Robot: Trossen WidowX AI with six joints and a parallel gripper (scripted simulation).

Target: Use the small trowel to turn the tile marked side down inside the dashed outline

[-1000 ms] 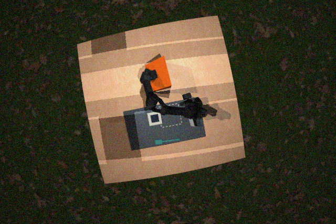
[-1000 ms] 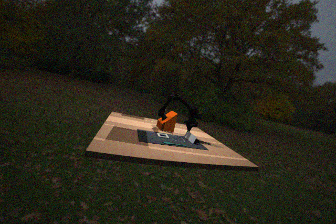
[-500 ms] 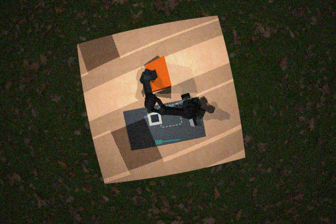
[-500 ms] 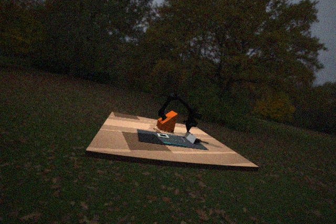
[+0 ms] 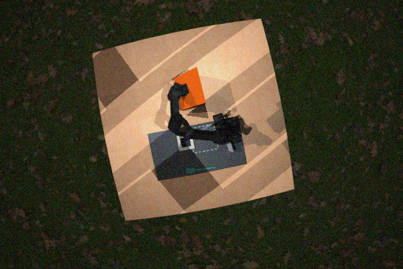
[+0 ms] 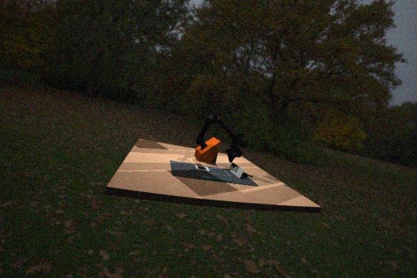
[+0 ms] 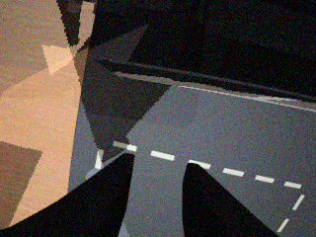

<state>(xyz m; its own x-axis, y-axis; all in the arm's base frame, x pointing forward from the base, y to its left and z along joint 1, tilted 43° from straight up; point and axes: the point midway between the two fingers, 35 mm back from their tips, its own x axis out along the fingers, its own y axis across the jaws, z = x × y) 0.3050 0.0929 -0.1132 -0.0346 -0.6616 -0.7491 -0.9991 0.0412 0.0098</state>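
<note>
The teal trowel lies on the mat near its front edge, wide end left in the top view. The tile shows there as a white square with a dark centre, lying just left of the dashed outline. My gripper is partly open. Nothing shows between its fingers. It hangs above the mat's right part, close to the pale block and away from the trowel. Trowel and tile are out of the wrist view. The arm hides part of the outline in the top view.
A pale grey block with a sloping face stands at the mat's right end, close under the gripper. An orange block stands behind the mat by the arm's base. Shadows darken parts of the mat and the wooden table.
</note>
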